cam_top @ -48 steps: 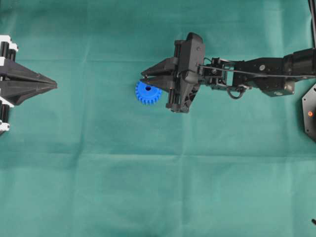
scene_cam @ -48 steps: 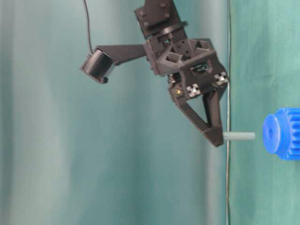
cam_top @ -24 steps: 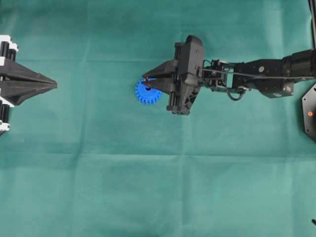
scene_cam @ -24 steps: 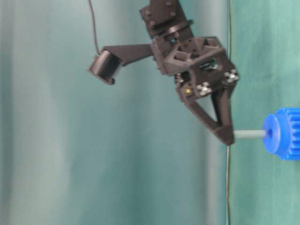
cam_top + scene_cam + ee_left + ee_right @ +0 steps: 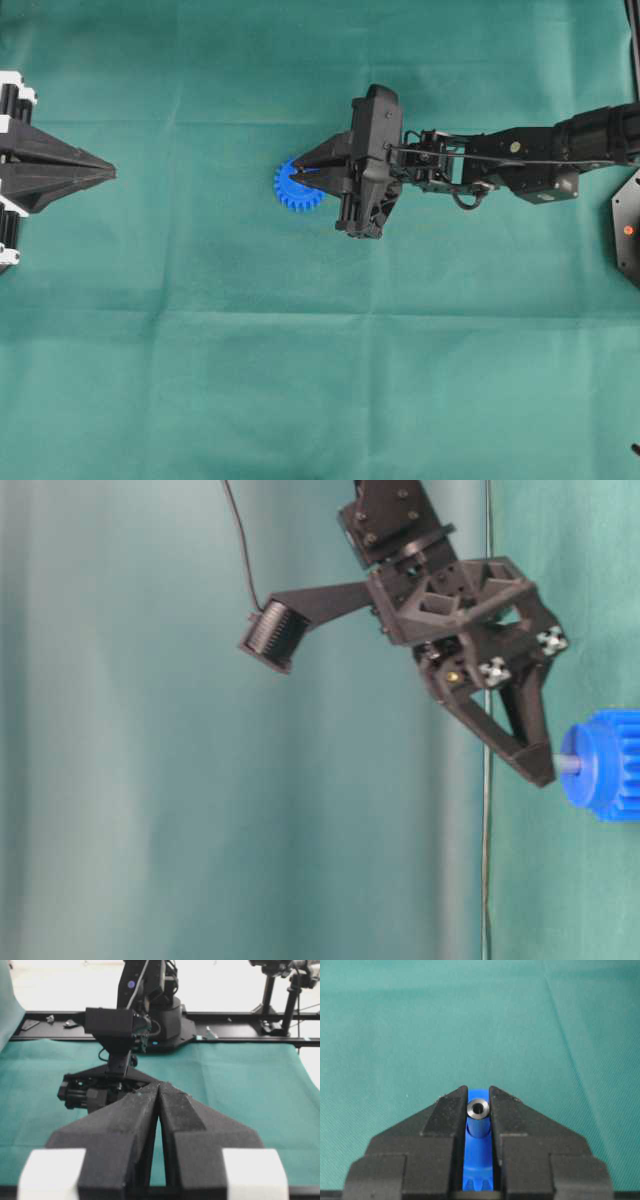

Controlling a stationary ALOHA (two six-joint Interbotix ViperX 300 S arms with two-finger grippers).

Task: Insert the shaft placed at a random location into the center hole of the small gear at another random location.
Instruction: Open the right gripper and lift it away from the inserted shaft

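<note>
Green cloth [image 5: 300,380] covers the table; shaft [image 5: 478,1108] sits pinched between the right gripper's [image 5: 297,171] fingertips [image 5: 449,1105], shiny round end facing the wrist camera; in the table-level view only a short grey stub [image 5: 568,763] shows between the gripper tip and the gear's [image 5: 605,764] hub, the rest looks entered into the center hole, hole itself hidden by shaft; gear lies flat on the cloth, blue teeth poking out left of the gripper in the overhead view [image 5: 291,188]; right jaws nearly shut, clamped on the shaft, directly over the gear; right arm [image 5: 510,160] stretches from the gear to the right edge; left gripper [image 5: 100,172] far left of the gear, well apart, jaws closed together, holding nothing [image 5: 159,1091].
</note>
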